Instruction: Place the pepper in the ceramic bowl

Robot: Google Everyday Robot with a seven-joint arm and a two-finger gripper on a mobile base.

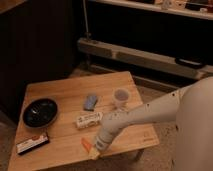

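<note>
The pepper (pixel 86 144) is a small orange-red tapered piece lying near the front edge of the wooden table (pixel 70 90). My gripper (pixel 98 148) is low over the table just right of the pepper, right up against it; I cannot tell whether it has hold of it. The ceramic bowl (pixel 40 112) is wide, black and glossy, and stands at the table's left side, well left of the gripper and further back.
A white labelled bottle (pixel 89 120) lies on its side mid-table, just behind the gripper. A blue object (pixel 90 102) and a small white cup (pixel 120 96) stand further back. A dark packet (pixel 32 143) lies at the front left. Shelving stands behind the table.
</note>
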